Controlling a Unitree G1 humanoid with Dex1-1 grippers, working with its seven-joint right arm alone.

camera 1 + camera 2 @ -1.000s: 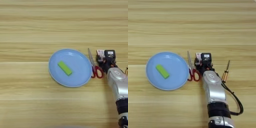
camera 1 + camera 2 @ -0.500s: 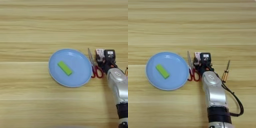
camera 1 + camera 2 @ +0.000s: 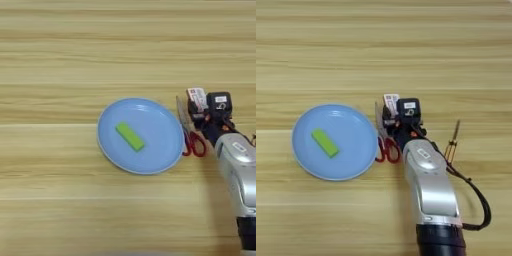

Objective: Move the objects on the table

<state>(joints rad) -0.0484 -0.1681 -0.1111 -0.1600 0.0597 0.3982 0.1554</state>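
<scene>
Filling both views, the light tan wooden worktop (image 3: 60, 55) shows horizontal grain stripes. Silver forearm (image 3: 431, 192) comes in from the bottom edge, right of centre in the right eye view, reaching up the picture; black cable (image 3: 476, 200) loops off its right side. Blue plate (image 3: 303, 160) sits left of the arm, round, flat on the worktop. Lime-green block (image 3: 325, 142) lies on the plate, a bit left of the plate's middle, long axis tilted diagonally, upper-left to lower-right. The hand (image 3: 401, 117) is at the forearm's far end, black, just right of the plate's right rim. It sits at the white box (image 3: 390, 101) with the red-pink label; box pokes out from the hand's upper-left side, touching it. The hand is gripping the box; fingers merge with the black body in both views. Scissors (image 3: 386, 145) with red handles lie between plate rim and the arm, blades pointing up the picture, handles lower, next to the plate's right edge. Thin stick-like tool (image 3: 453, 142) with a yellowish middle lies on the worktop right of the arm, nearly upright in the picture, apart from the hand.
</scene>
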